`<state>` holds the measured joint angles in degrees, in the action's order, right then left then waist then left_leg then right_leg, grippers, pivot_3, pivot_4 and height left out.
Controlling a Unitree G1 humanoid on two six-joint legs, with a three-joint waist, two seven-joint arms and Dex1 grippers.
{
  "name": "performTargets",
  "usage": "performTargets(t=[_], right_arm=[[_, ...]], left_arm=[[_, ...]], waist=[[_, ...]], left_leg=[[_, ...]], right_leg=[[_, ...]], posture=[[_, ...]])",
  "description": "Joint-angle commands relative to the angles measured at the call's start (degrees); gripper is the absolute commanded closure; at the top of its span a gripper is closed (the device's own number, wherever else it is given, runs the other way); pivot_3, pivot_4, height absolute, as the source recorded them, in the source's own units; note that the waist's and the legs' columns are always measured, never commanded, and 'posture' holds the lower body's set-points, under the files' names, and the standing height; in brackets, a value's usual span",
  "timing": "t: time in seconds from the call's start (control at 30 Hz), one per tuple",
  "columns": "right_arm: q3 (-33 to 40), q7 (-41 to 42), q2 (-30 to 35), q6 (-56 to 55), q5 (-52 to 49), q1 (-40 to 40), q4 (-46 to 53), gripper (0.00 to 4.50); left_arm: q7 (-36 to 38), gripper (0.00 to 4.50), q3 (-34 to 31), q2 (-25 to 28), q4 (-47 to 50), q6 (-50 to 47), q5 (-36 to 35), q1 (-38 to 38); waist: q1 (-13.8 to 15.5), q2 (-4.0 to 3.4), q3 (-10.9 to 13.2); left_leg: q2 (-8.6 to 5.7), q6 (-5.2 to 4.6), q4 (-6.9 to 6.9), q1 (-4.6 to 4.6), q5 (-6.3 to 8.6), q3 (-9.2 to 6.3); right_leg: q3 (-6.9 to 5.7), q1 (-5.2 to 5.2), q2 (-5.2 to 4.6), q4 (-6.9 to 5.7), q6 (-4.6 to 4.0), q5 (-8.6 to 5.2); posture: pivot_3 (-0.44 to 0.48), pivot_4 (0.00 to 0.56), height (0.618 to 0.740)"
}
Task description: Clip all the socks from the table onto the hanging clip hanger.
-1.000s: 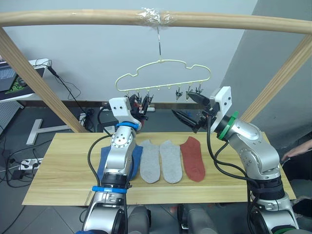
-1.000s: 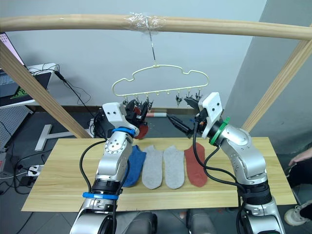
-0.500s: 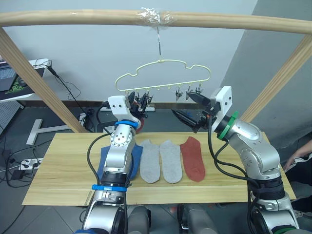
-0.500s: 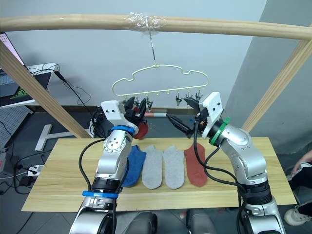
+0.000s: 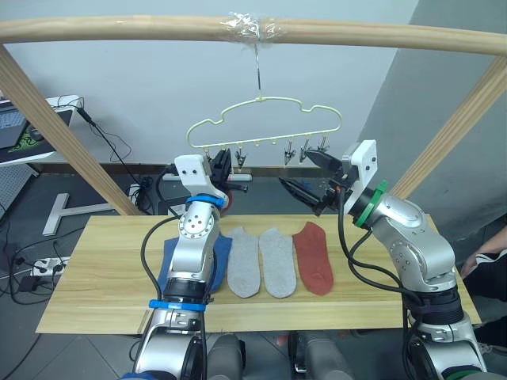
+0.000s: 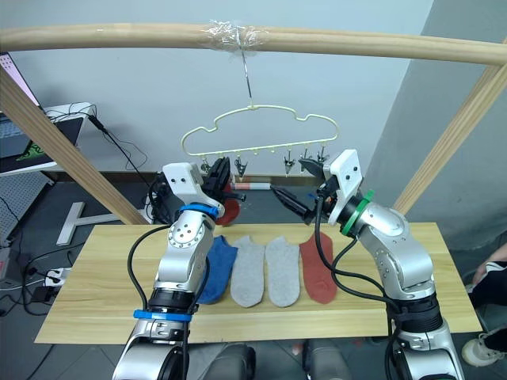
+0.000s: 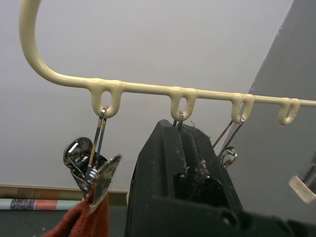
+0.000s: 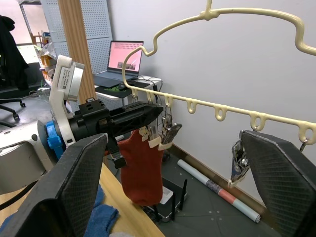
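Note:
The pale yellow clip hanger [image 5: 273, 138] hangs by its hook from the wooden bar. One rust red sock [image 8: 140, 173] dangles from a clip at its left end. My left gripper [image 5: 223, 162] is raised to that end and shut, its tips [image 7: 181, 131] against the second clip, whose body is hidden behind them. My right gripper [image 5: 309, 176] hovers open below the hanger's right clips, holding nothing. On the table [image 5: 103, 277] lie a blue sock [image 5: 169, 261] partly behind my left arm, two grey socks [image 5: 244, 261] [image 5: 278, 261] and a red sock [image 5: 314, 257].
A thick wooden bar [image 5: 119, 30] spans the top, with slanted posts at left [image 5: 47, 119] and right [image 5: 463, 119]. Cables and a power strip [image 5: 43, 265] lie on the floor to the left. A person's hand [image 6: 495, 253] shows at the right edge.
My left gripper has closed at the clip row, and the red sock still hangs from its clip. The right arm has not moved.

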<state>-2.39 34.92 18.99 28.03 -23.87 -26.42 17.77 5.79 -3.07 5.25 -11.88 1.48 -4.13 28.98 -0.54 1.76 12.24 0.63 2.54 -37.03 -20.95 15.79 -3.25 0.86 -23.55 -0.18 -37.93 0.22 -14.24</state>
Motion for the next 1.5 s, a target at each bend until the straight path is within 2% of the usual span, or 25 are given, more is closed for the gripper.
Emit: performTargets(t=[0.03,0.13,0.2,0.33,0.6,0.77,1.0,1.23,1.37,1.5], right_arm=[[-1.31,0.72,1.39,1.71,-0.29,1.77,2.22,0.00],[-4.68,1.48,4.07,2.11,2.92,4.40,0.85,0.00],[-9.02,-0.87,5.59,0.51,9.72,6.84,-6.02,0.00],[-13.10,-1.49,4.74,-3.24,15.50,7.38,-17.62,0.00],[-14.86,-1.91,0.14,-9.01,21.46,5.03,-35.82,0.00],[-13.06,-4.82,-2.88,-13.64,23.57,1.07,-45.21,0.00],[-12.20,-4.36,-3.43,-15.12,24.45,1.39,-47.02,0.00],[-10.02,-4.61,-3.61,-10.98,24.19,1.94,-49.72,0.00],[-9.65,-3.16,-3.79,-9.02,24.24,2.33,-50.03,0.88],[-10.50,-2.48,-2.95,-11.31,26.16,2.64,-51.56,2.34]], left_arm=[[1.23,4.48,-0.40,1.03,1.08,-0.89,-0.57,0.26],[2.93,4.48,-0.86,1.62,1.29,-2.31,-2.05,0.13],[5.63,4.48,-1.57,3.01,2.08,-4.15,-4.22,-0.69],[7.38,4.48,-2.50,4.46,3.08,-6.09,-5.86,-1.41],[6.10,4.48,-3.33,3.79,4.05,-7.76,-6.75,-2.35],[6.15,4.48,-2.60,3.63,5.84,-8.01,-6.10,-3.34],[5.92,4.48,-2.54,3.86,7.06,-8.26,-5.95,-4.32],[5.92,4.48,-2.43,3.77,5.94,-7.93,-5.90,-3.09],[6.03,4.50,-2.41,3.77,5.39,-7.72,-5.91,-2.71],[5.90,4.50,-2.69,4.01,4.57,-7.33,-5.77,-2.27]], waist=[[0.00,0.00,0.00],[-0.09,0.00,0.00],[-0.33,0.02,-0.02],[-1.05,0.02,-0.02],[-1.29,0.01,-0.02],[-1.37,0.01,-0.03],[-1.21,0.00,-0.03],[-1.21,-0.01,-0.03],[-1.21,0.00,-0.05],[-1.28,-0.01,-0.06]], left_leg=[[0.00,0.00,0.00,0.00,0.00,0.00],[0.00,0.00,0.01,0.01,0.00,-0.01],[0.00,0.00,0.01,0.04,0.00,0.03],[0.01,0.00,-0.01,0.09,-0.01,0.06],[0.05,0.00,-0.02,0.14,-0.02,0.11],[0.04,0.00,-0.01,0.15,-0.02,0.21],[0.05,0.00,0.00,0.13,-0.01,0.15],[0.05,0.00,-0.01,0.15,-0.02,0.14],[0.04,0.00,-0.03,0.17,-0.02,0.14],[0.05,0.00,-0.02,0.19,-0.01,0.14]], right_leg=[[0.00,0.00,0.00,0.00,0.00,0.00],[0.00,0.01,0.00,0.01,0.01,-0.01],[0.01,0.03,0.00,0.01,0.05,-0.03],[0.04,0.06,0.01,-0.01,0.11,-0.07],[0.09,0.05,0.06,-0.06,0.12,-0.07],[0.12,0.04,0.05,-0.04,0.05,-0.03],[0.15,0.05,0.03,-0.05,0.02,-0.01],[0.14,0.05,0.03,-0.07,0.03,-0.02],[0.13,0.10,0.03,-0.06,0.06,-0.03],[0.13,0.12,0.03,-0.06,0.06,-0.03]], posture=[[-0.030,0.197,0.740],[-0.030,0.192,0.740],[-0.030,0.192,0.740],[-0.009,0.189,0.740],[-0.009,0.189,0.740],[0.008,0.187,0.740],[0.024,0.193,0.740],[0.012,0.194,0.740],[0.006,0.195,0.740],[0.006,0.195,0.740]])
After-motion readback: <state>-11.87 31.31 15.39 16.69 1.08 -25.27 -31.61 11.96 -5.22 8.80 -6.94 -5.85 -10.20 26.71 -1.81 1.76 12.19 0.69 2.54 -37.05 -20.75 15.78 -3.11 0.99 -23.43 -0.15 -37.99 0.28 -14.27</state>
